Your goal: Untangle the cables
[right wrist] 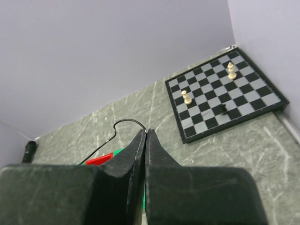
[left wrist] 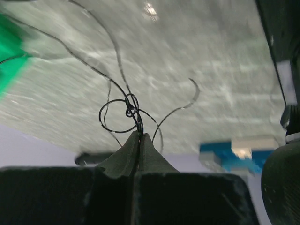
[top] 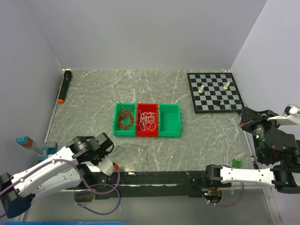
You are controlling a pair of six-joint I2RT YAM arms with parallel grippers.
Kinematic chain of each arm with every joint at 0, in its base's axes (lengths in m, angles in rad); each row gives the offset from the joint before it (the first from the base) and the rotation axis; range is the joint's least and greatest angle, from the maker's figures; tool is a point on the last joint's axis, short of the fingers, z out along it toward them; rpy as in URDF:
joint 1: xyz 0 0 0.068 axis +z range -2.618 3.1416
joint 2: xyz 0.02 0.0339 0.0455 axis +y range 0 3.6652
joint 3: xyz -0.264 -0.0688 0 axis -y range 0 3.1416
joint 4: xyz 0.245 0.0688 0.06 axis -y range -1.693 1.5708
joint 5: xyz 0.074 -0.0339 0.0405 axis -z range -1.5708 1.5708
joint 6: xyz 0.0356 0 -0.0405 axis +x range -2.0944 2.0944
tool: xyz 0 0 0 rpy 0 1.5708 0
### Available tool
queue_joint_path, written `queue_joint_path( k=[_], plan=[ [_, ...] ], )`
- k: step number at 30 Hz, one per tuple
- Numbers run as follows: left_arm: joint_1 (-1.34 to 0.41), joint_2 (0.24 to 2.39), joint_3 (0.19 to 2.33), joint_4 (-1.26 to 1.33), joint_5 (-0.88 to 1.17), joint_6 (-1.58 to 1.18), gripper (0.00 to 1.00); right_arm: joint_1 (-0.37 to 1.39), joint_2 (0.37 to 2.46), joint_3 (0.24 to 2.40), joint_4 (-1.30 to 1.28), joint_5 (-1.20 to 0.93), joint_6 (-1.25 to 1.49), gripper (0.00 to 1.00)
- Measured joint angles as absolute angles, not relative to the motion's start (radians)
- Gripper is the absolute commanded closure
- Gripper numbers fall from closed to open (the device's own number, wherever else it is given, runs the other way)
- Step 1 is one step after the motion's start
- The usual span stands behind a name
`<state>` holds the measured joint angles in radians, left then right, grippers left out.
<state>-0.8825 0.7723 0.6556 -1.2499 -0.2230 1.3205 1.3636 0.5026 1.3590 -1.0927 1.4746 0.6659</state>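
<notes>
Looking two-thirds done: red wires (top: 125,119), white wires (top: 148,120) binned mid-frame; left claw (left wrist: 139,136), right claw (right wrist: 146,132) each pinch loose black wire (left wrist: 130,111).

The left arm (top: 51,171) has smooth white link shells joined by round black joint housings, and its base end is a dark block. A purple cable (top: 105,194) loops out beside it. The right arm (top: 246,176) is built alike, with a white link between black joints. Its bulky black housing carries a small green light (top: 256,136). A second cable (top: 227,205), thin and purple, runs under it. The left gripper (left wrist: 139,135) has matte black fingers with a grainy surface, broad and blocky at the root and tapering to thin wedge tips. The right gripper (right wrist: 146,132) looks the same.
</notes>
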Motion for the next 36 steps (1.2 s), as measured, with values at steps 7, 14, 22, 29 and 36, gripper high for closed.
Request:
queue_joint_path(
  k=[7,14,22,29,36],
  plan=[
    [-0.842,0.83,0.621,-1.271,-0.329,1.315,0.99,1.364,0.542,1.461,-1.232,1.475,0.744,1.0],
    [-0.841,0.863,0.802,-1.2,-0.224,1.272,0.99,1.378,0.593,1.472,-1.296,1.481,0.826,1.0],
    [-0.84,0.898,1.122,-1.16,0.088,1.175,0.99,1.414,0.866,1.408,-1.331,1.477,1.113,1.0],
    [-0.84,0.839,1.174,-1.117,0.268,1.122,0.99,1.375,1.148,1.427,-1.329,1.472,1.297,1.0],
    [-0.84,0.709,1.148,-1.105,0.348,1.132,0.99,1.291,1.301,1.513,-1.348,1.47,1.359,1.0]
  ],
)
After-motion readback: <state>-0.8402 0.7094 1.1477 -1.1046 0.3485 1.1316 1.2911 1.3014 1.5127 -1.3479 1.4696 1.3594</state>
